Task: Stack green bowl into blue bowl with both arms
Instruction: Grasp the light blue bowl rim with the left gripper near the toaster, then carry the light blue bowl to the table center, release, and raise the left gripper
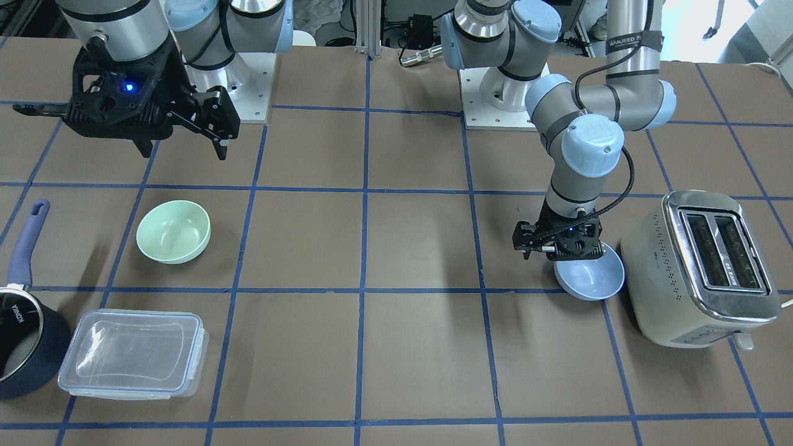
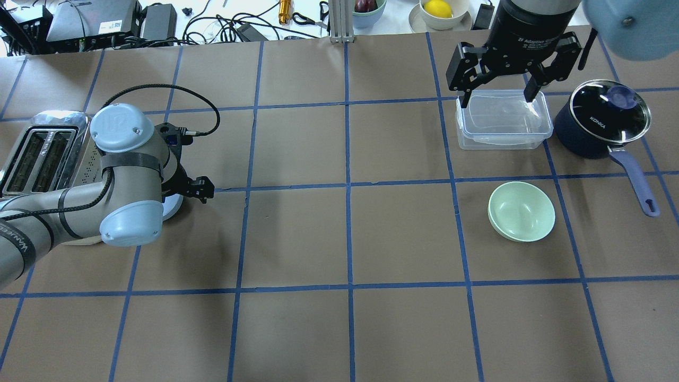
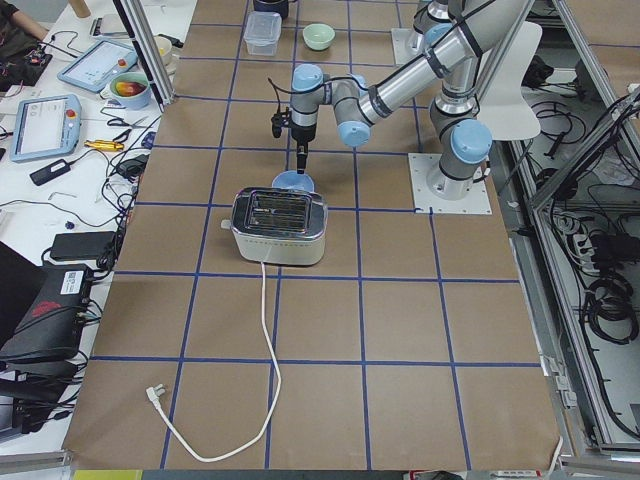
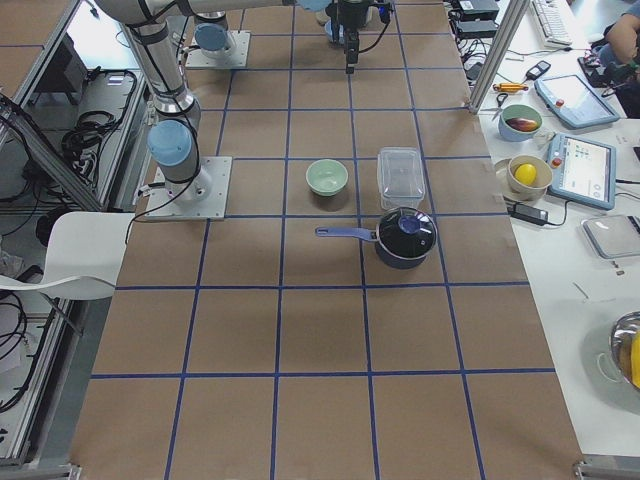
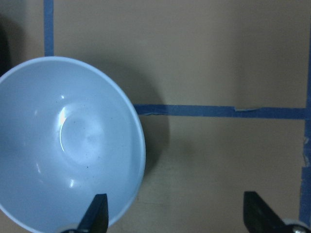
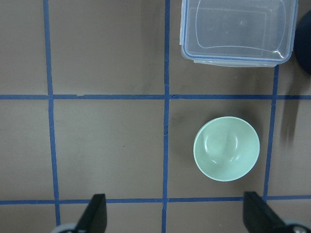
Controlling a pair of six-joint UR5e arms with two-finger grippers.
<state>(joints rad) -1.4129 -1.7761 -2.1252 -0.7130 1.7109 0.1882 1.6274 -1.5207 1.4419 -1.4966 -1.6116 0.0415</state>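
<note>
The green bowl (image 1: 173, 231) stands upright and empty on the table, also in the overhead view (image 2: 521, 211) and the right wrist view (image 6: 226, 148). The blue bowl (image 1: 591, 279) stands next to the toaster; it fills the left of the left wrist view (image 5: 68, 145). My left gripper (image 1: 570, 257) is low over it and open (image 5: 177, 218), with one finger (image 5: 97, 213) over the bowl's rim and the other outside it. My right gripper (image 2: 498, 98) is open and empty, held high above the table, away from the green bowl.
A cream toaster (image 1: 700, 266) stands right beside the blue bowl. A clear lidded container (image 1: 133, 353) and a dark navy saucepan (image 1: 25, 341) with a glass lid stand near the green bowl. Blue tape lines grid the brown table.
</note>
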